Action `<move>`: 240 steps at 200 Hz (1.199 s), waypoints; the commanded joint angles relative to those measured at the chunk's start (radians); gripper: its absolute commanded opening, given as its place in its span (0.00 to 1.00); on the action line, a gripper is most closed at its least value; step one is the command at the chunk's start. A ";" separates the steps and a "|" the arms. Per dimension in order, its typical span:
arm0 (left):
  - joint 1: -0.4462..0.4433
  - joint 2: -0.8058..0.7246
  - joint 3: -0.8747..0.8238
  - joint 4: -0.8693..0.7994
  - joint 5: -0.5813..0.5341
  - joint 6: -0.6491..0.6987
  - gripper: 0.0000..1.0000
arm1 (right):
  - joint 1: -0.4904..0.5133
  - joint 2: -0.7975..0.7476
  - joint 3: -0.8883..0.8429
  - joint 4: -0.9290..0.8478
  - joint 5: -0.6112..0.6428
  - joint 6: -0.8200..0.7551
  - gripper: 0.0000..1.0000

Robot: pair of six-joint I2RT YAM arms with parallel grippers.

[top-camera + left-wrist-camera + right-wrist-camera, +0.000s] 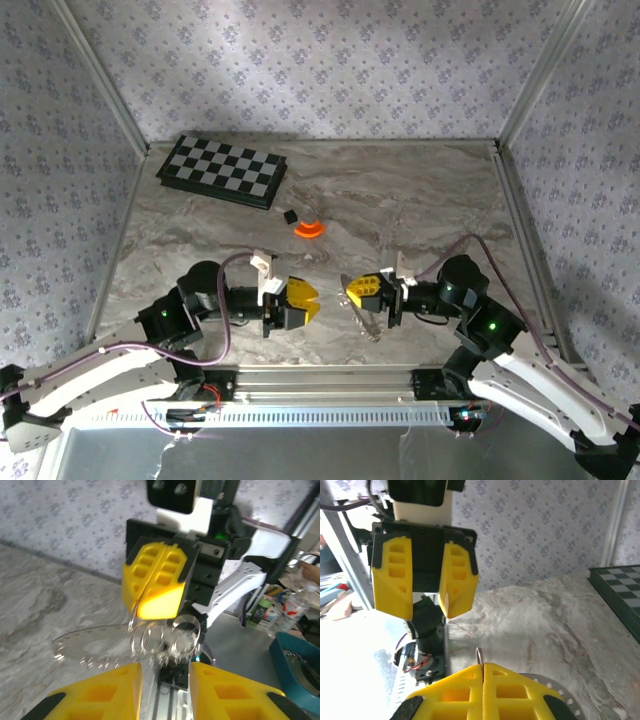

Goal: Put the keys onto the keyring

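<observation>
The keyring (162,640) hangs clamped in the fully closed right end effector (352,290). Just beside it, the left end effector (314,300) faces it with fingers partly apart; any hold is unclear. Beyond both on the worktop (420,200) lie an orange curved piece (309,229), a black cube (290,215) and a checkered board (222,170).

My left arm (195,300) and right arm (470,300) have black joints, white lower links, looping purple cables and green lights; left pincer (314,302) and right pincer (350,290) are yellow and slotted.
</observation>
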 commanded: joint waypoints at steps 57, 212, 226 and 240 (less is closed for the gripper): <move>-0.095 0.085 0.133 -0.025 0.054 0.129 0.26 | 0.121 -0.060 0.078 -0.111 0.013 -0.091 0.00; -0.148 0.204 0.219 -0.128 -0.015 0.230 0.17 | 0.212 -0.093 0.105 -0.175 0.165 -0.183 0.00; -0.149 0.205 0.223 -0.131 -0.021 0.231 0.17 | 0.219 -0.093 0.105 -0.179 0.172 -0.188 0.00; -0.150 0.199 0.221 -0.130 -0.020 0.229 0.17 | 0.225 -0.094 0.106 -0.187 0.182 -0.195 0.00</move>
